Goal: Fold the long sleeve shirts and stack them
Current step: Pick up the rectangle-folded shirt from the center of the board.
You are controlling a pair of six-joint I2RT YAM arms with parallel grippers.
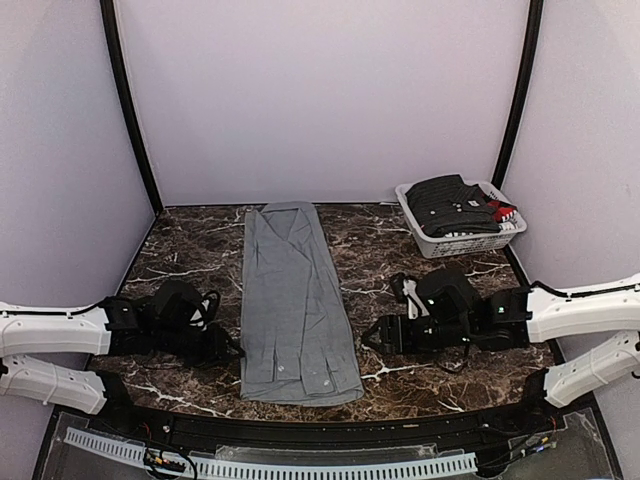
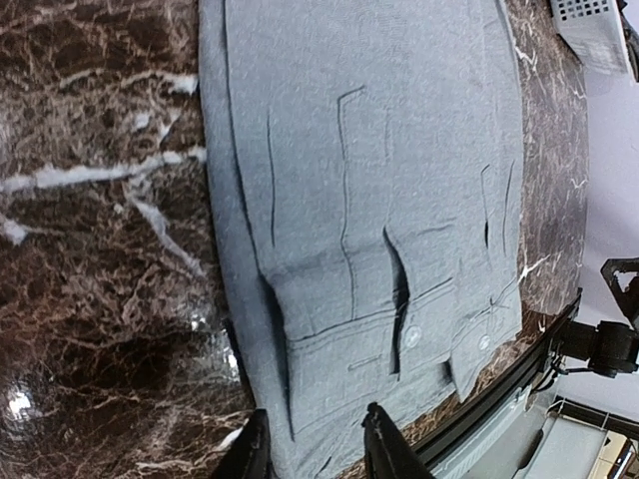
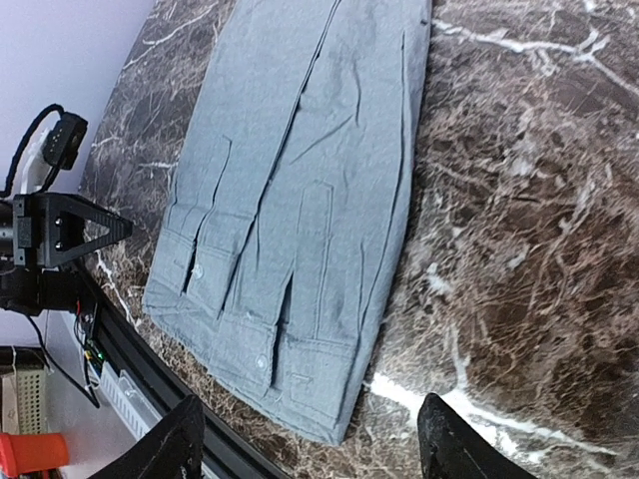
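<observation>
Ideally, grip both near corners of the grey shirt (image 1: 295, 300) level before folding: left fingers (image 2: 384, 451) straddle its hem, narrowly parted; right fingers (image 3: 454, 444) gape empty.

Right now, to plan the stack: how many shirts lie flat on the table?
1: the grey shirt, spread lengthwise at centre. The basket at far right holds dark clothes; shirts may be hidden there.
</observation>
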